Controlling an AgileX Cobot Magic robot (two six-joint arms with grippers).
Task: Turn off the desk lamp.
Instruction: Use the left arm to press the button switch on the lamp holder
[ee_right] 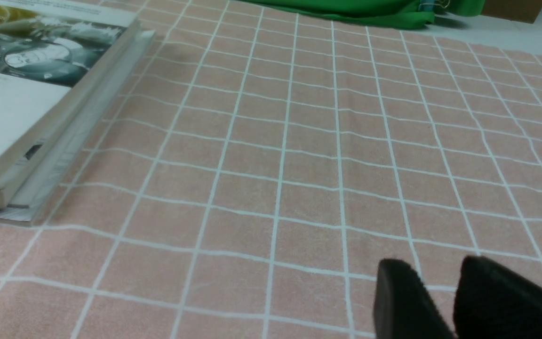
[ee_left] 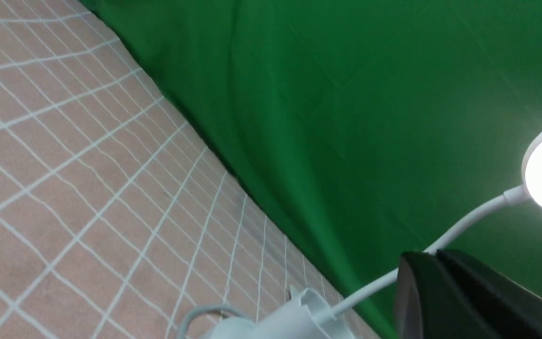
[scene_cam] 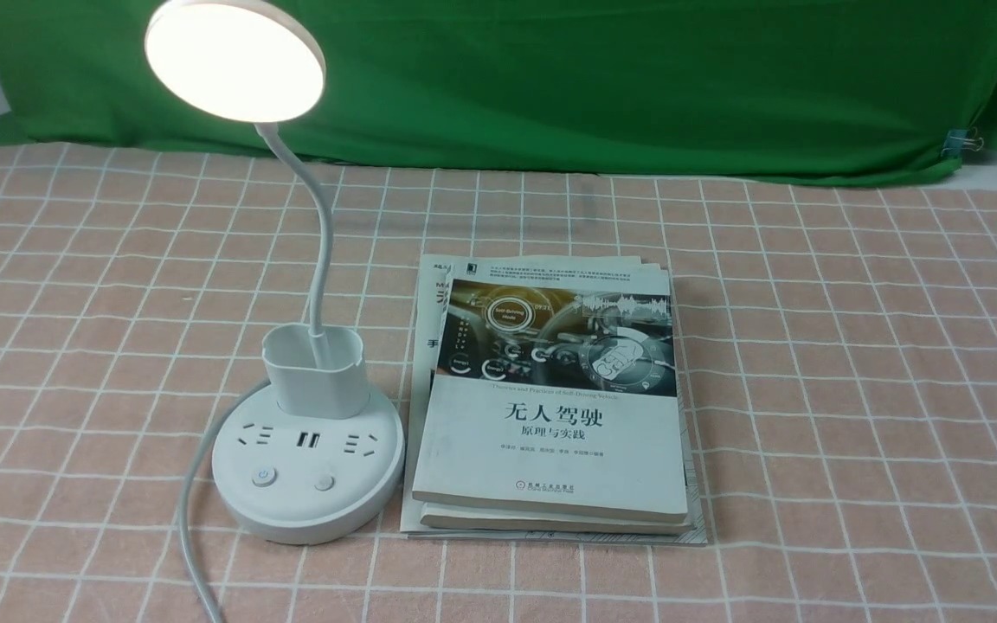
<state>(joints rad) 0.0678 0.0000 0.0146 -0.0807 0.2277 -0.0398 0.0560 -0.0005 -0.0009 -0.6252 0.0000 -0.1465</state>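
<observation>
1 desk lamp (scene_cam: pixel 315 381) lit, nxt to books (scene_cam: pixel 550 433).

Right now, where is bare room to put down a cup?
Widest: the pink checked tablecloth right of the stacked white books, up to the green cloth backdrop. Also the strip left of the white plastic desk lamp. Crowded: the narrow gap between lamp and books, and the white cable in front.
</observation>
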